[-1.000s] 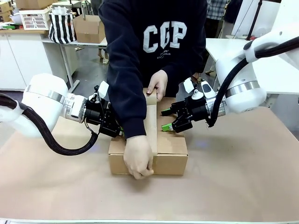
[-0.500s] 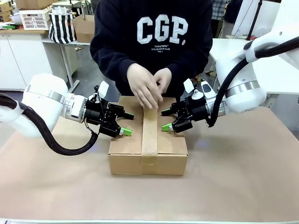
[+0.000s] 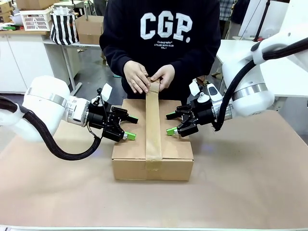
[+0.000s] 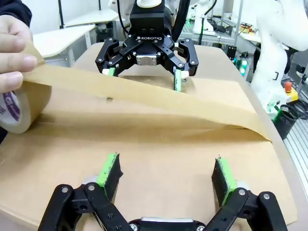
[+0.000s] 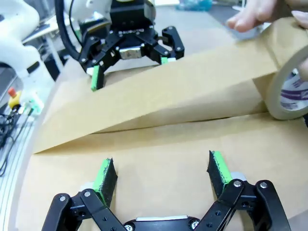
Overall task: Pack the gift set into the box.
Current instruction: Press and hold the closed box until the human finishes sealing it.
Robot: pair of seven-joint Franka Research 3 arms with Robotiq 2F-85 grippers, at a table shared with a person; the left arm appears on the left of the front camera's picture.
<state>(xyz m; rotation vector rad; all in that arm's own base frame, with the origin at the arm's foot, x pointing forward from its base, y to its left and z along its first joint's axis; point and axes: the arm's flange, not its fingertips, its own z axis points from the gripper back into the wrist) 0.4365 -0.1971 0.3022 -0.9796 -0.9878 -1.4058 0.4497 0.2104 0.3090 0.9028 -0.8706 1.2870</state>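
Front view: the left tool [image 3: 129, 127] rests over the left half of the box [image 3: 130, 151], fingers spread wide and holding nothing; whether its green pads touch the cardboard cannot be told here. The right tool [image 3: 171, 123] sits over the right half of the lid, likewise spread wide and empty. The box lies closed in the middle of the tabletop [image 3: 250, 183], between the two arms. A strip of brown tape [image 3: 153, 125] runs up the lid's centre seam and down over the near face, lifting off the lid toward the far edge, where the person's hands [image 3: 137, 77] hold it.

In the left wrist view the pads [image 4: 109, 169] stand well apart just above the lid, with the tape roll [image 4: 21, 103] gripped at the picture's left edge, partly cut off. In the right wrist view the pads [image 5: 104, 175] are equally wide apart; the roll is cropped at the right edge. The box's contents are hidden by the closed flaps.
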